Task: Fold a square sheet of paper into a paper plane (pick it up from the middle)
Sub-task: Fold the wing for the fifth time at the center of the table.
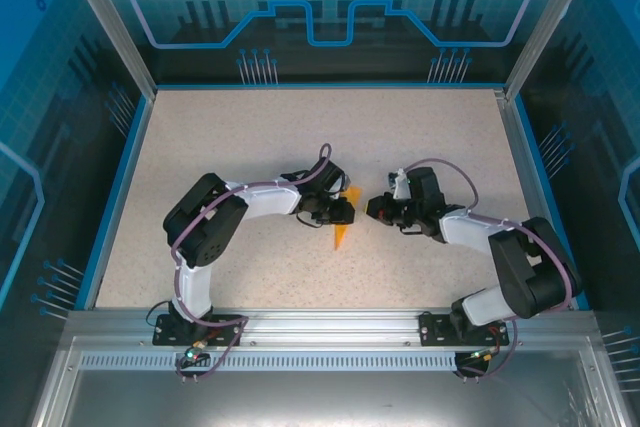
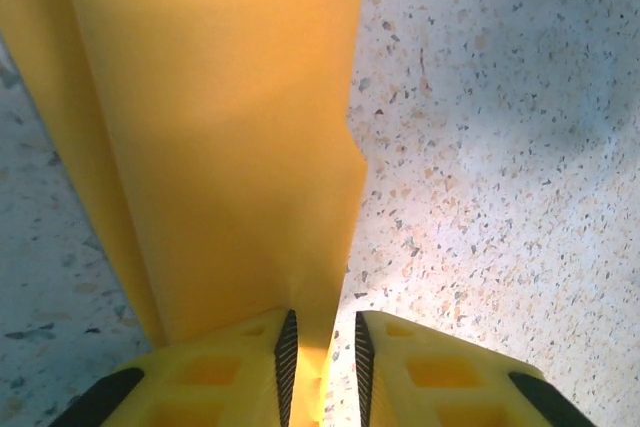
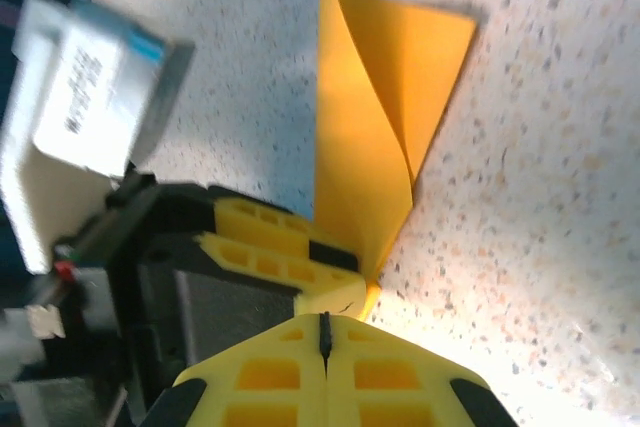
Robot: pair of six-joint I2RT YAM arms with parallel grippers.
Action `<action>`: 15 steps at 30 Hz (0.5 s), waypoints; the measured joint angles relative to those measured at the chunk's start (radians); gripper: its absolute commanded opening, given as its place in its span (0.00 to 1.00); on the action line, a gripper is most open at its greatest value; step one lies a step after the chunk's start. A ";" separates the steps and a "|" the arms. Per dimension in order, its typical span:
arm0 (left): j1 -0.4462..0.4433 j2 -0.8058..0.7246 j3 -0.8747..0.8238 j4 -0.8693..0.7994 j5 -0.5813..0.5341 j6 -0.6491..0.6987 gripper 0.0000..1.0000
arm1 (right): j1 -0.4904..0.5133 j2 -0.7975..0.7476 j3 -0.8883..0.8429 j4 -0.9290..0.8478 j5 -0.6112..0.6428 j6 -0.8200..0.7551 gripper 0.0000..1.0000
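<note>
The square sheet of paper (image 1: pixel 342 234) is orange and folded into a narrow pointed shape that stands up on the table at mid-centre. My left gripper (image 1: pixel 348 211) is near its base. In the left wrist view the paper (image 2: pixel 220 147) runs down between the jaws of the left gripper (image 2: pixel 320 347). It lies against the left pad (image 2: pixel 286 347), with a gap to the right pad, so the jaws stand slightly open. My right gripper (image 1: pixel 372 209) faces it from the right. In the right wrist view the right gripper (image 3: pixel 323 319) is shut, its tips close to the paper's (image 3: pixel 365 147) lower corner and the left fingers (image 3: pixel 270 247).
The speckled beige table (image 1: pixel 250 147) is framed by a blue rim and transparent blue walls (image 1: pixel 330 7). Both arm bases sit on the metal rail (image 1: pixel 330 327) at the near edge. A white labelled box (image 3: pixel 90 97) on the left wrist is close to the right gripper.
</note>
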 measured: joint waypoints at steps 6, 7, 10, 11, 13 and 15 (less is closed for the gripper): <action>-0.002 0.000 -0.007 -0.001 0.011 0.021 0.10 | -0.004 0.061 0.097 -0.017 -0.040 -0.014 0.00; -0.003 0.000 -0.008 -0.002 0.012 0.024 0.09 | -0.002 0.080 0.112 -0.017 -0.042 -0.014 0.00; -0.004 0.000 -0.009 -0.002 0.014 0.028 0.08 | 0.012 0.145 0.156 -0.017 -0.048 -0.013 0.00; -0.004 0.000 -0.009 -0.002 0.014 0.028 0.08 | 0.018 0.169 0.169 -0.015 -0.051 -0.013 0.00; -0.004 0.000 -0.010 -0.002 0.014 0.028 0.09 | 0.031 0.213 0.186 -0.013 -0.058 -0.013 0.00; -0.004 0.000 -0.014 0.003 0.014 0.028 0.10 | 0.039 0.248 0.192 -0.008 -0.062 -0.013 0.00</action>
